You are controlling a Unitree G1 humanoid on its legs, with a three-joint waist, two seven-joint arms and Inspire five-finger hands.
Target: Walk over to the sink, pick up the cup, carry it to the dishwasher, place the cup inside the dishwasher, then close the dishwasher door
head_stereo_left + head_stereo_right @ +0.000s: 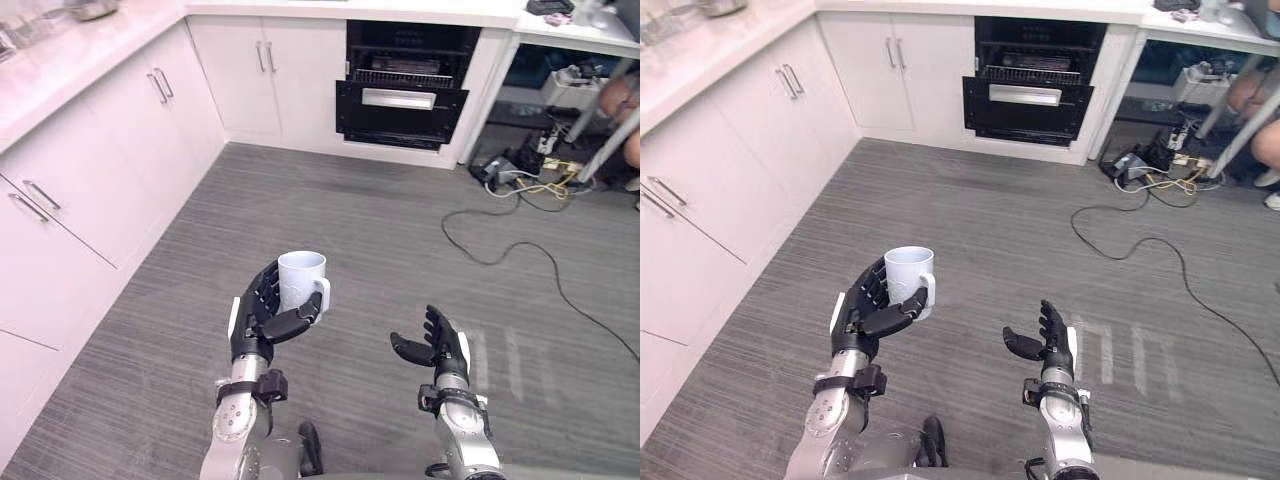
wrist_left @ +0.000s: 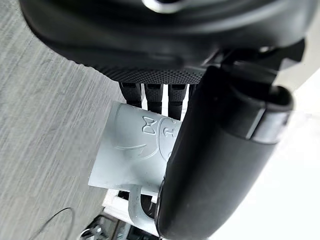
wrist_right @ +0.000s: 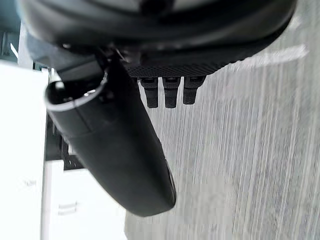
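So the cup (image 1: pixel 300 280) sits upright in your left hand (image 1: pixel 262 318), fingers and thumb wrapped round it (right hand (image 1: pixel 440 350) is empty, fingers loosely apart) — hold it level and walk steady to the dishwasher (image 1: pixel 400 100) at 12 o'clock.

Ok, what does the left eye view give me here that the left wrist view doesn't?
Left eye view: the right hand, open and empty, and a clear look at the black dishwasher ahead, door partly open. Left wrist view: raised marks on the side of the cup, up close. Both: that cup held in the left hand, above grey floor.
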